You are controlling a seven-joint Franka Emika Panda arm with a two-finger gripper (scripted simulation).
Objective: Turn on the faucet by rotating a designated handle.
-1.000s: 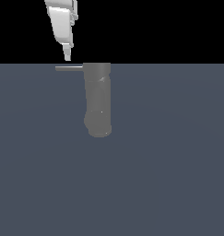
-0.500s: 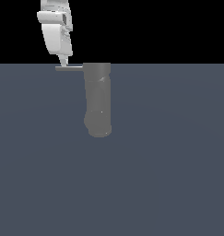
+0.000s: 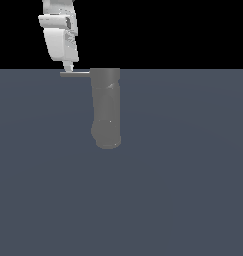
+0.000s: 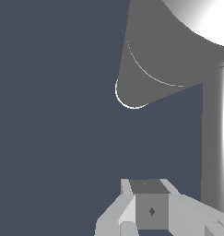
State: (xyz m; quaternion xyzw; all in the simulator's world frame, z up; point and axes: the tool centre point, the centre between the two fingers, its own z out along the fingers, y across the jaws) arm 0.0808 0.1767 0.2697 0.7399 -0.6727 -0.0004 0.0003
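One faucet (image 3: 106, 107) is showing, with one handle (image 3: 75, 74) projecting sideways; neither is bearing writing. One gripper (image 3: 68, 67) is hovering at the handle's outer end, possibly touching; I cannot tell its opening.

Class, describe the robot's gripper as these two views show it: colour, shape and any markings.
The gripper is white to pale grey, a blocky, faceted body tapering to a narrow tip. In the wrist view its angular light-grey housing carries a darker grey square panel with a small dark diamond mark. No cables show.
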